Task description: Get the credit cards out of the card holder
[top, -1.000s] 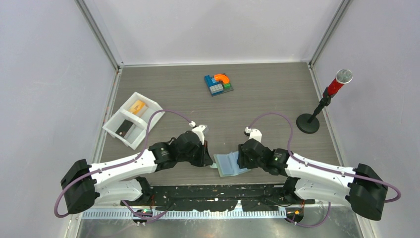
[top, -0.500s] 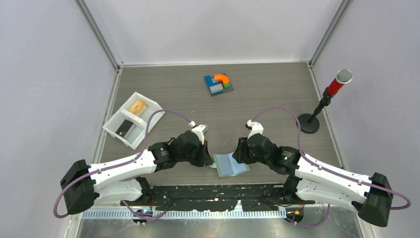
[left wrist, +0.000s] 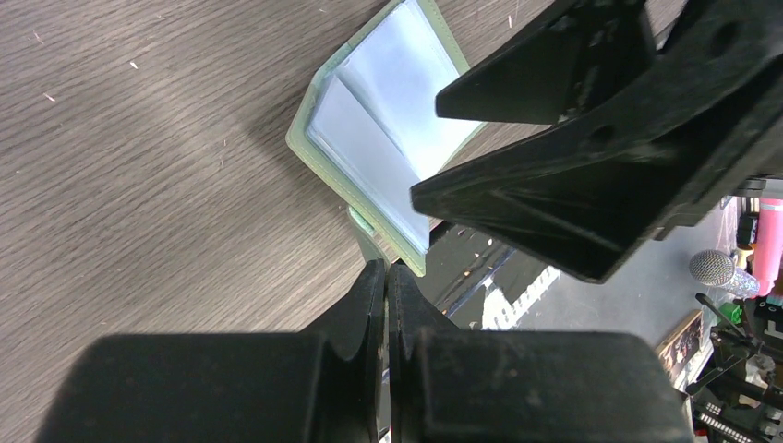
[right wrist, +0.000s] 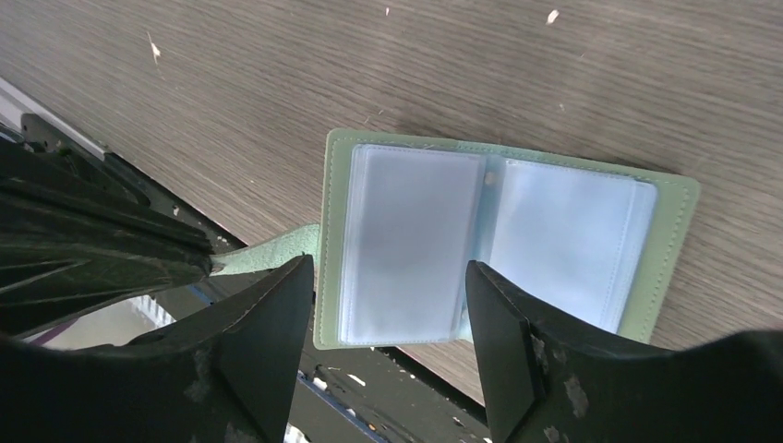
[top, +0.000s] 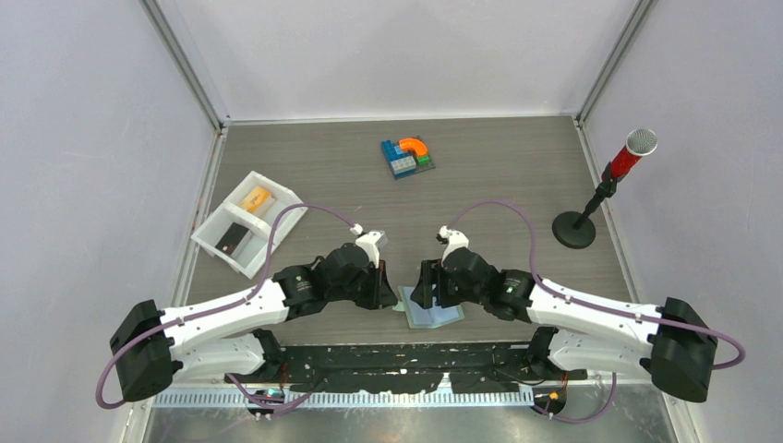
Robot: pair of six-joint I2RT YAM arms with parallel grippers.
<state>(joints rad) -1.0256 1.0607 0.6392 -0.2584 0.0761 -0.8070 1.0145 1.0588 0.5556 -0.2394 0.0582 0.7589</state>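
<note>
Credit cards: two are counted, one orange card [top: 256,197] and one dark card [top: 232,240], each laid in its own compartment of the white tray [top: 222,205]; whether more are held in the sleeves cannot be told, as the pages are blurred
Card holder [top: 434,308] [right wrist: 503,242] [left wrist: 388,148]: one is seen, held open by the left gripper above the table [top: 499,175], close to its near edge, between the two grippers; two pale blue sleeve pages [right wrist: 411,245] are turned face up
Other things: one toy block cluster [top: 408,155] is set at the far middle and one microphone [top: 628,152] on a stand at the right, both well apart from the holder
Near edge: the holder's near corner on the tab side is held just short of the table edge and the black base plate [top: 406,355]
Open room: bare wood is seen beyond the holder toward the far side; the room just beside it on either hand is taken up by the grippers
Left gripper [left wrist: 387,277] [top: 391,293]: the fingers are pressed together, and the closure tab [right wrist: 272,254] [left wrist: 369,235] is pinched at their tips, just beside the holder's left edge
Right gripper [right wrist: 386,268] [top: 423,293]: the fingers are spread apart, wider than one sleeve page, and are set astride the page nearest the tab; nothing is held, and whether the page is touched cannot be told
</note>
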